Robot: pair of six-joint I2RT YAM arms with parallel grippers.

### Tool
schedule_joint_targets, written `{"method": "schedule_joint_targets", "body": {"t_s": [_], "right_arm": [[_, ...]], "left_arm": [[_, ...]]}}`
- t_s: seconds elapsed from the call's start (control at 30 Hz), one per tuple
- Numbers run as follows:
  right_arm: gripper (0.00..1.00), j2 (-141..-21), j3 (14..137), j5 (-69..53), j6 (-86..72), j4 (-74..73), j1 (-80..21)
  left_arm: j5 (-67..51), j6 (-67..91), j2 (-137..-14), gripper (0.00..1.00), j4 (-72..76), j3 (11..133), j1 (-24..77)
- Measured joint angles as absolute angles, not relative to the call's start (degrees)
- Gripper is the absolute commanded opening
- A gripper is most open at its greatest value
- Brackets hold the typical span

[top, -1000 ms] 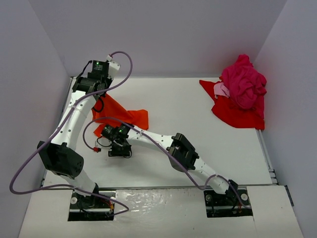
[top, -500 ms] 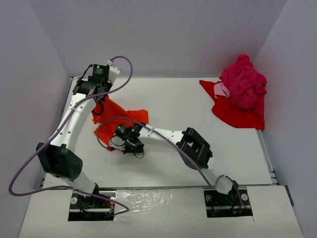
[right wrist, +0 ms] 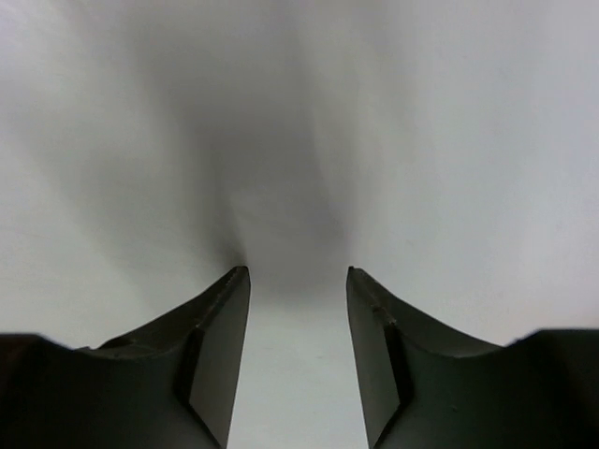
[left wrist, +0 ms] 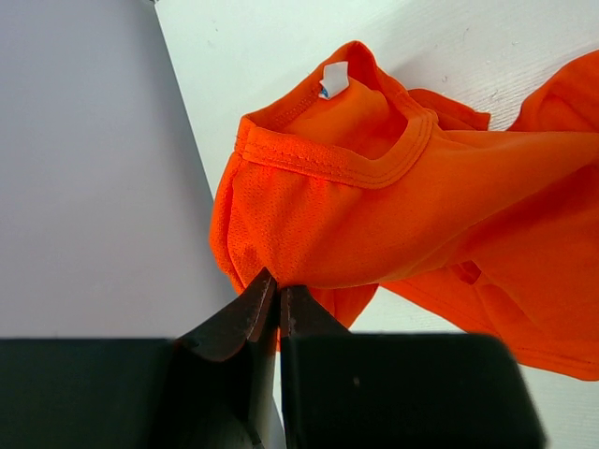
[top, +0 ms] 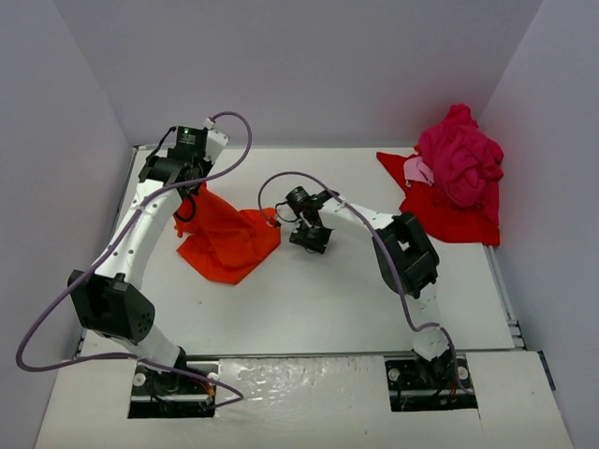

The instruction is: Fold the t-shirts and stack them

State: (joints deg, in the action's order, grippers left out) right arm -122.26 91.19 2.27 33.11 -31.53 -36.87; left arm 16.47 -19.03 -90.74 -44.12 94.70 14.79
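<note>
**A:** Where was the orange t-shirt (top: 225, 241)?

**B:** On the left side of the white surface (top: 328, 299). One edge was drawn up to the left pincer (top: 195, 190), and the rest sloped down and lay crumpled toward the middle.

**A:** And that pincer's grip?

**B:** It was clenched on the cloth. The left wrist view showed its dark fingers (left wrist: 234, 318) pressed together with a fold of orange fabric nipped at their tips. Beyond them lay the collar (left wrist: 374, 173), with a small white label (left wrist: 334, 79) inside it.

**A:** What about the right pincer (top: 311, 239)?

**B:** It was released and held nothing. Its two jaws stood apart in its own camera, with only bare white surface between them. From above it hung over the middle of the surface, just right of the orange t-shirt's edge. I couldn't tell whether it touched the cloth.

**A:** And the other shirts?

**B:** They were in the far right corner, well apart from both arms. The red t-shirt (top: 440, 213) lay spread flat, and the magenta t-shirt (top: 460, 154) was heaped in a bunch on top of it.
</note>
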Motion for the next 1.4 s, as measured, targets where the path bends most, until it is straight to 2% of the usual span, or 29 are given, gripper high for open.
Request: {"method": "schedule_joint_targets", "body": {"t_s": [0.23, 0.33, 0.63, 1.07, 1.13, 1.17, 1.23, 1.3, 1.33, 1.4], "right_arm": [[0.45, -122.3, 94.8, 2.4, 32.5, -31.4, -53.5], [0.45, -122.3, 97.2, 2.2, 32.4, -31.5, -57.4], [0.48, -124.8, 107.5, 1.9, 33.3, -32.3, -62.2], [0.59, -138.2, 119.1, -2.7, 34.8, -33.2, -65.3], [0.56, -139.7, 121.4, -3.1, 34.8, -33.1, -65.5], [0.5, -140.5, 122.5, -3.2, 34.9, -33.1, -65.6], [0.31, -141.4, 123.8, -3.5, 34.7, -32.8, -65.7], [0.07, -142.3, 124.8, -3.5, 34.7, -32.5, -65.7], [0.0, -142.7, 124.9, -3.6, 34.8, -32.1, -65.7], [0.0, -143.0, 125.0, -3.3, 34.5, -31.5, -65.7]], "left_arm": [[16.5, -18.1, -90.7, 0.0, -43.8, 94.7, 14.8], [16.6, -16.8, -91.1, 0.0, -44.0, 95.0, 14.8], [17.2, -14.2, -92.5, 0.0, -44.9, 97.1, 14.8], [17.2, -14.0, -92.5, 0.0, -45.8, 97.1, 14.8], [17.1, -14.0, -92.5, 0.0, -45.8, 97.0, 14.8], [17.1, -14.0, -92.5, 0.0, -45.8, 96.9, 14.8], [17.0, -14.1, -92.5, 0.0, -45.8, 96.7, 14.8], [17.0, -14.2, -92.5, 0.0, -45.8, 96.6, 14.8], [17.0, -14.2, -92.5, 0.0, -45.8, 96.6, 14.8], [17.0, -14.3, -92.5, 0.0, -45.8, 96.5, 14.8]]}}
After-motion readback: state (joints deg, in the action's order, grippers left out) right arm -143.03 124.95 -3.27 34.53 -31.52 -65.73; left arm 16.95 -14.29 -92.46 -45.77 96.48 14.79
